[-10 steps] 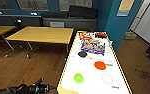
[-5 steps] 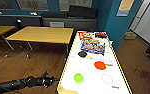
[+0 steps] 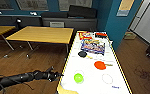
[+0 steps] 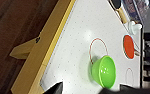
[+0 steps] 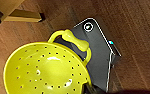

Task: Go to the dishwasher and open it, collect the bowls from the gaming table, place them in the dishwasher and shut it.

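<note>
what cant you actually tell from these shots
- Left gripper, head view: too small and dark to judge open or shut.
- Yellow perforated bowl with a handle, right wrist view: cut off by the picture's edge; what holds it is hidden.
- Colourful game boxes on the white-topped table, head view: print blurred.

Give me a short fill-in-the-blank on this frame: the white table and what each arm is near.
1. The green bowl sits on the white table nearest the ____ arm.
2. The flat round thing past the green bowl is ____ in colour.
3. In the right wrist view, the yellow bowl is dotted with small ____.

Missing words: left; orange-red; holes
</note>
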Controlling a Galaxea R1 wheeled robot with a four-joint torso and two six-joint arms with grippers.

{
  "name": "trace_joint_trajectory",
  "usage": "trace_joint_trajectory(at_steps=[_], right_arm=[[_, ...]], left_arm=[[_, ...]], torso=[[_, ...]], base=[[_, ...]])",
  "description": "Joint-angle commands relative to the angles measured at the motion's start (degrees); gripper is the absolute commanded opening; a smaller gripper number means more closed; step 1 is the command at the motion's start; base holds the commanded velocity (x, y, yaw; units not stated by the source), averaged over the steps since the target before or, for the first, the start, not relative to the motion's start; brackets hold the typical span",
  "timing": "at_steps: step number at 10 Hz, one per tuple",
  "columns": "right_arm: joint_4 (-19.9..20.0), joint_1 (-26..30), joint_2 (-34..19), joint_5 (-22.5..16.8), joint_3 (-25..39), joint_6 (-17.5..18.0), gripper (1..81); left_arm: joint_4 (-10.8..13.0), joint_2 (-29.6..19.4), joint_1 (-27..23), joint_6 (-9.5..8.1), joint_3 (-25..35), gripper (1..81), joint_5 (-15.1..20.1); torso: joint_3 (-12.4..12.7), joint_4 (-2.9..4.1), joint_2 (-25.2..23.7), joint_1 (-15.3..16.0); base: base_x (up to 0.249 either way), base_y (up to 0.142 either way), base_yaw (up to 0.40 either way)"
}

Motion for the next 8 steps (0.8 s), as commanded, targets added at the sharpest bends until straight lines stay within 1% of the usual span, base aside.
trace_joint_trajectory(at_steps=[1,3,5,8], right_arm=[[-0.54,2.85,-3.18,-4.13,1.07,-0.07,1.0],[-0.45,3.11,-3.09,-4.13,1.25,-0.07,1.0],[-0.54,3.11,-3.09,-4.22,1.34,-0.07,1.0],[-0.45,3.11,-3.01,-4.13,1.43,-0.07,1.0]], left_arm=[[-0.07,3.64,-7.84,0.08,-5.51,81.1,5.12],[0.02,6.09,-7.84,0.08,-6.82,81.1,5.21],[0.02,9.33,-7.93,0.08,-10.24,81.1,6.70],[0.11,14.34,-8.37,0.08,-14.28,81.1,7.13]], torso=[[0.00,0.00,0.00,0.00],[0.00,0.00,0.00,0.00],[0.00,0.00,0.02,0.00],[-0.02,0.00,0.02,0.00]], base=[[0.000,0.000,0.000],[0.000,0.000,0.000],[0.000,0.000,0.000],[0.000,0.000,0.000]])
